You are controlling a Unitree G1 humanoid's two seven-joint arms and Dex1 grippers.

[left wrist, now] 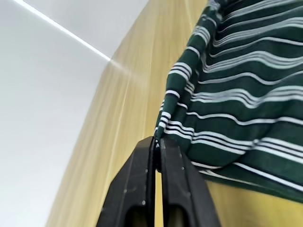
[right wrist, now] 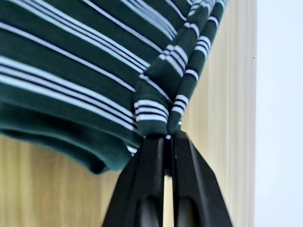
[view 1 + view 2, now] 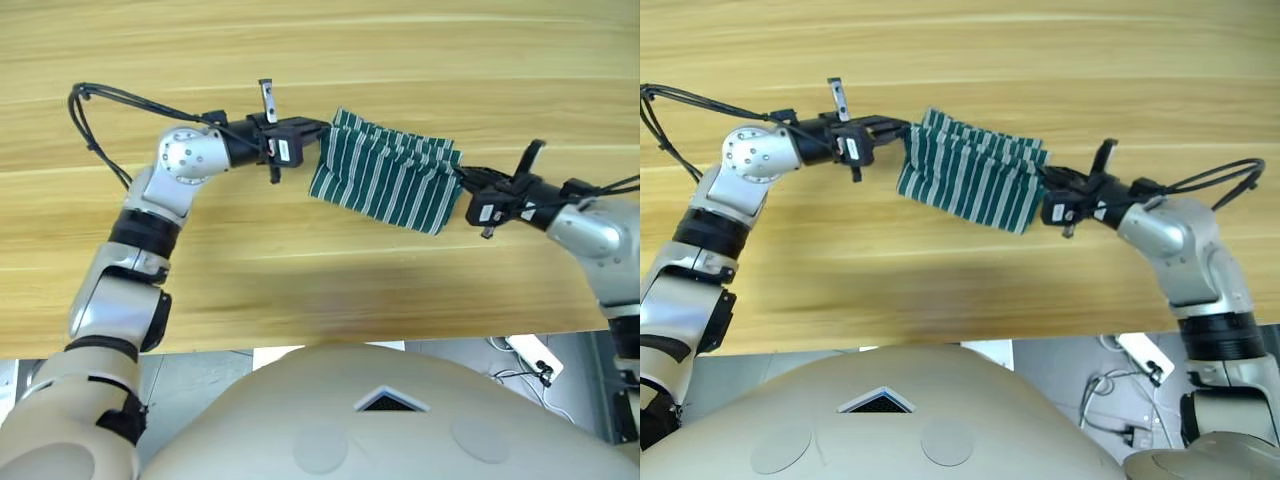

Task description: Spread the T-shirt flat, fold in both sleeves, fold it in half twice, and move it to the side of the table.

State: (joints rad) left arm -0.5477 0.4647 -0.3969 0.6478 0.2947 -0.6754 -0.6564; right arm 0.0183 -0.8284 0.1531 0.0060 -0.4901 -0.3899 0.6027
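Your left hand and right hand both clamp the folded T-shirt over the tabletop.
Each hand has its 2 fingers pressed together on an upper corner of the green, white-striped cloth, the left on the corner farther from you and the right on the nearer one. The T-shirt hangs bunched in several layers between the 2 hands, slanting from left to right over the middle of the pale wood tabletop. You cannot tell whether its lower edge touches the wood. Black cables loop off both wrists.
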